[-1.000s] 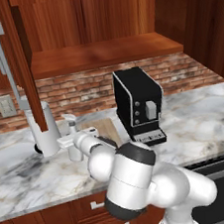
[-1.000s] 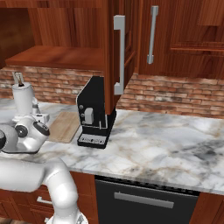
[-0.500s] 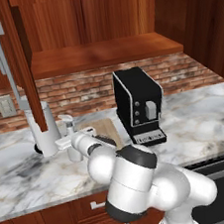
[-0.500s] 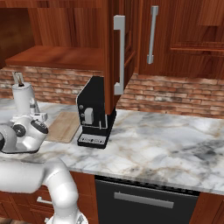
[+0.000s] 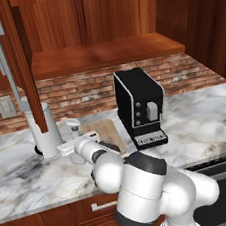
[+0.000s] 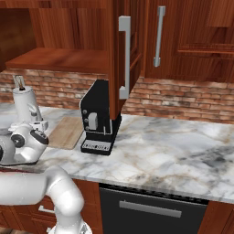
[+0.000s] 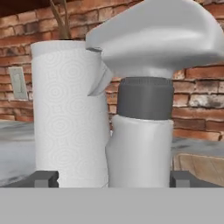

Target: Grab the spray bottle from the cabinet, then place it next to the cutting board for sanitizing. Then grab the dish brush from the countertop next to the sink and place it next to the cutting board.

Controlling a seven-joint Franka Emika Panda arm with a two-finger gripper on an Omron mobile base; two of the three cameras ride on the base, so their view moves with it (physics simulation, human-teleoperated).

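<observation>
Since the earlier frames I have drawn the arm slightly back and left along the surface (image 5: 23,182); the bottle (image 7: 144,109) has travelled with the hand, while the scene behind is unchanged. Hand view: bottle upright between the two fingertips (image 7: 46,178), one tip on each side of its base, dark collar and pale trigger head above. I cannot tell whether the tips press the bottle or merely flank it. Paper-towel roll (image 7: 70,113) stands just behind and to one side of the bottle, against the brick wall (image 7: 197,87). Left base view: bottle (image 5: 73,126) stands over the marble beside the left edge of the board (image 5: 103,132), between roll (image 5: 45,129) and board. Coffee machine (image 5: 140,106) stands right of the board. Right base view: cabinet (image 6: 123,50) door hangs open above the machine (image 6: 98,116)
</observation>
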